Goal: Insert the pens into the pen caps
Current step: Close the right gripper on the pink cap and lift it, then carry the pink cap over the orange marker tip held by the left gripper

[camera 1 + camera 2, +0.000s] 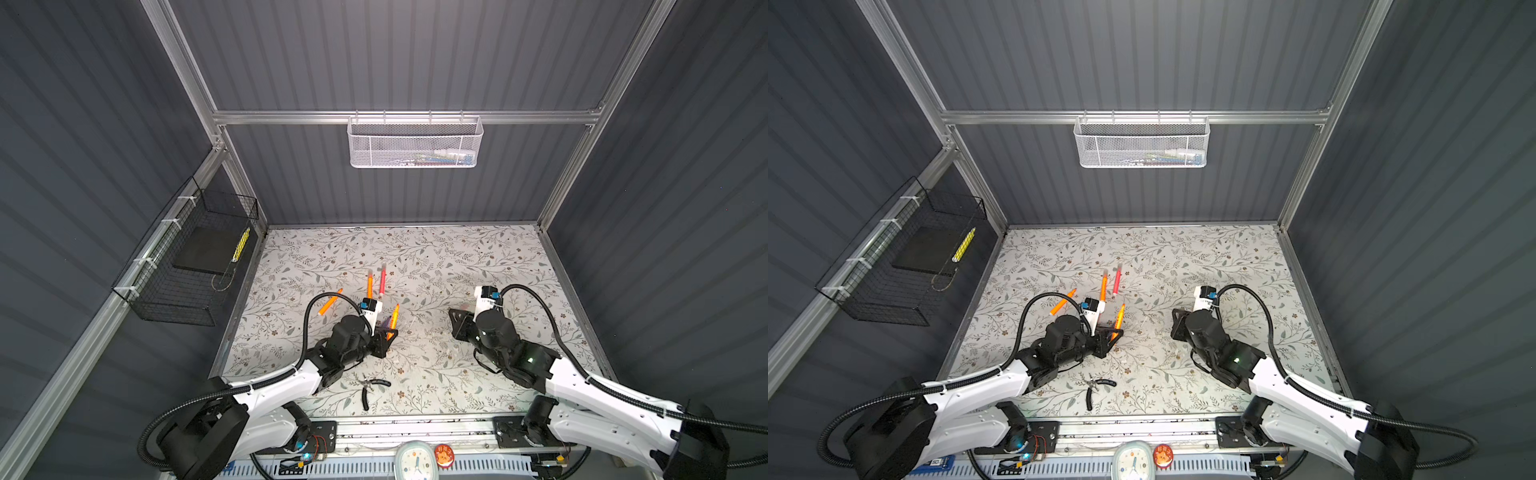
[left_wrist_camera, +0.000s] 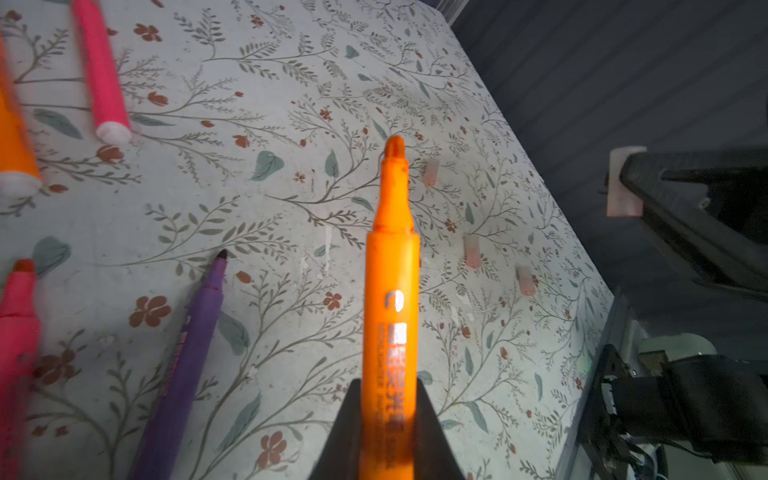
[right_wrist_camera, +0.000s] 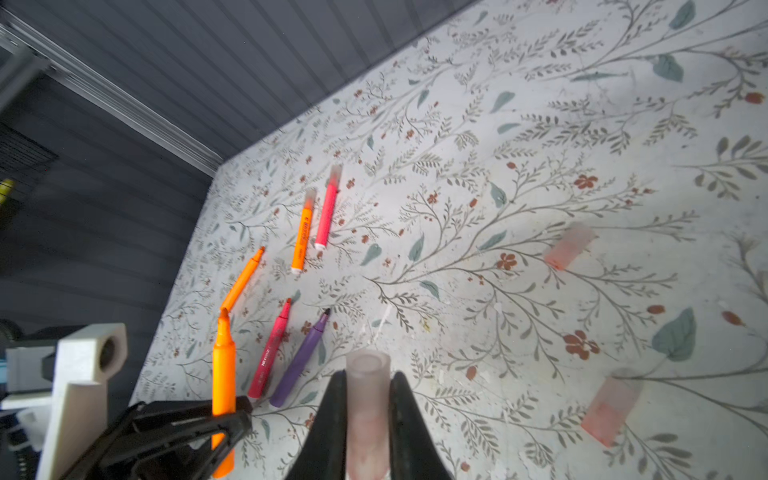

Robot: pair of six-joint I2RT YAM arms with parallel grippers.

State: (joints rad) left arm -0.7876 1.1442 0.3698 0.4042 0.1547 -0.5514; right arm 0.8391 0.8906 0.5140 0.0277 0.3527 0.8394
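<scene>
Top views: left end effector [image 1: 390, 334] is pinched on an orange marker pen [image 1: 394, 315], lifted off the floral worktop [image 1: 478, 257] w/ its tip aimed toward the back wall. The right end effector [image 1: 457, 318] sits well apart on the other side, jaws pressed together; what it holds is too small to tell here. Further back lie a capped orange pen [image 1: 369, 283] + a capped pink-red pen [image 1: 382, 280], side by side. Black-handled pliers [image 1: 370, 388] lie near the front edge, not involved. Left wrist view: the held pen's felt tip is bare, and three loose pen caps [image 2: 471, 251] lie on the worktop beyond it. A purple pen [image 2: 187, 353] and an uncapped pink-red pen [image 2: 16, 332] lie alongside, tips bare. Right wrist view: the right jaws squeeze a translucent cap [image 3: 369, 399], open mouth pointing forward. A second orange pen [image 3: 243, 282] lies flat, no cap. Progress, as I judge it: 2 of 6 visible pens are done and 4 are left, incl. the one in hand. Current step looks like bringing tip and cap mouth into line, not yet mated.
</scene>
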